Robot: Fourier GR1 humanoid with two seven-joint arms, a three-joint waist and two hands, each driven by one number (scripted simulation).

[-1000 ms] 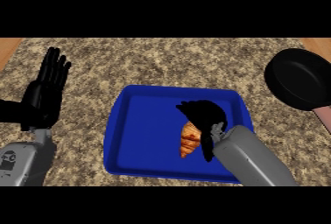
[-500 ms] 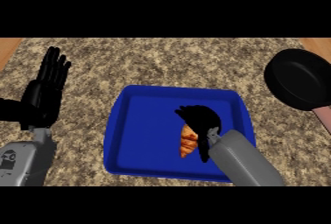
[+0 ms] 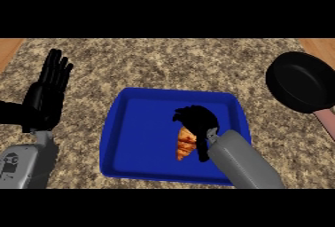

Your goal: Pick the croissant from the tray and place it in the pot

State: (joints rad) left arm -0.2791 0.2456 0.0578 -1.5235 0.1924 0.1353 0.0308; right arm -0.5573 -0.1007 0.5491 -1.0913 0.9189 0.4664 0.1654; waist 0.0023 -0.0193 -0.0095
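The right robot hand (image 3: 195,119) curls over the croissant (image 3: 186,142) in the blue tray (image 3: 134,133), seemingly closing on it for lifting toward the black pot (image 3: 302,82); the left robot hand (image 3: 47,95) rests open at the table's (image 3: 163,62) left.

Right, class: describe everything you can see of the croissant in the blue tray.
The croissant is golden-orange with darker brown ridges across it, looking like baked pastry. It lies lengthwise, tapering to a point at its near end, on the floor of the blue tray, right of the tray's middle. The right hand covers its far end and right side, black fingers curled over it, so only its left part shows. Whether it is lifted off the tray cannot be told.
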